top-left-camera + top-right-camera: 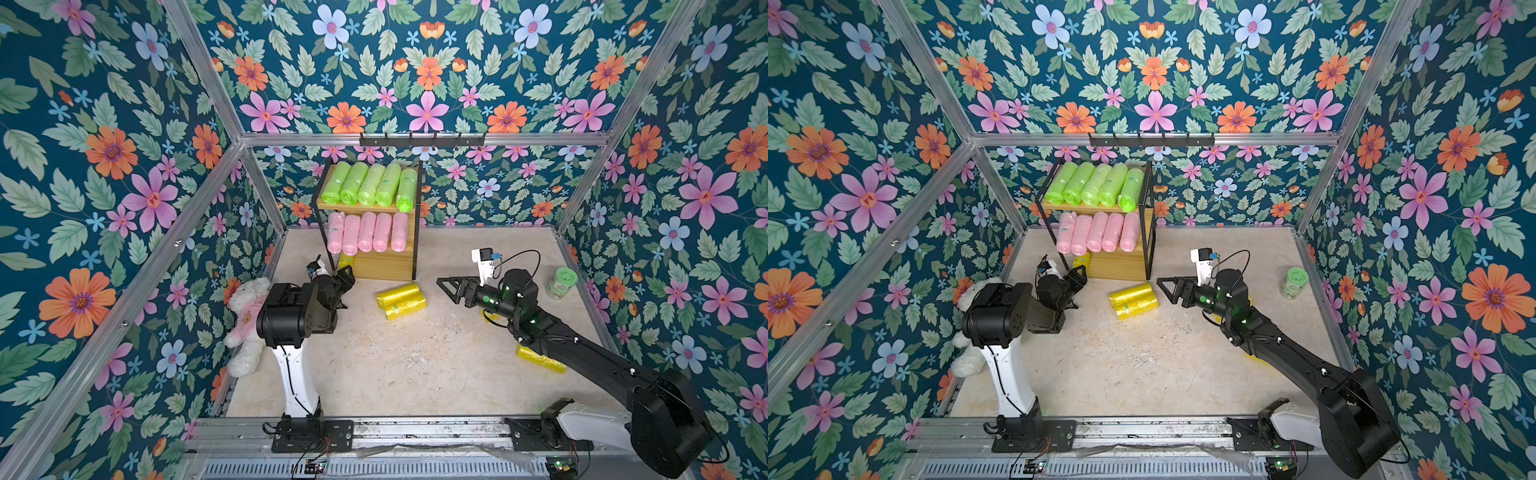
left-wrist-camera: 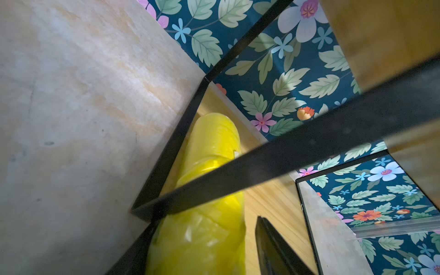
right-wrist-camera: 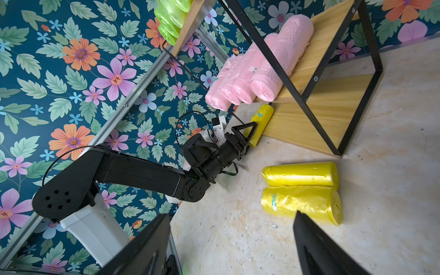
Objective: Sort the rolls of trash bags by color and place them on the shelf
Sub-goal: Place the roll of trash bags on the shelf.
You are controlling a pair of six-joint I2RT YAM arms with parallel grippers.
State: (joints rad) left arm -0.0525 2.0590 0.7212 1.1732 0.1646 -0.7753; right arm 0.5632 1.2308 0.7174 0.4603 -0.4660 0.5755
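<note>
Shelf (image 1: pixel 382 268), three tiers, against the back wall in both top views. Top tier: five green rolls (image 1: pixel 370 185), side by side. Middle tier: five pink rolls (image 1: pixel 368 232). Bottom tier: one yellow roll (image 1: pixel 345 261) at the end nearest the left gripper (image 1: pixel 347 279), the rest bare. Yellow pair (image 1: pixel 401 301) lies touching on the floor in front of the shelf, with the right gripper (image 1: pixel 449 286) just beside it, jaws spread and empty. Further yellow roll (image 1: pixel 540 359) sits partly under the right arm. Jar (image 1: pixel 561 282) and plush toy (image 1: pixel 249 316) are not task items.

Left wrist view: yellow roll (image 2: pixel 209 152) lies along the bottom board behind a black frame bar. One finger (image 2: pixel 273 250) stands off it with board showing between, so the jaws read as parted, nothing pinched.

Right wrist view: yellow pair (image 3: pixel 302 190) lies ahead of the wide-open fingers (image 3: pixel 147 238).

Step judged: yellow sorting under way, one roll shelved. Next move calls for the left gripper to back clear of the frame. The right must then close across one roll of the pair without dragging its neighbour.
</note>
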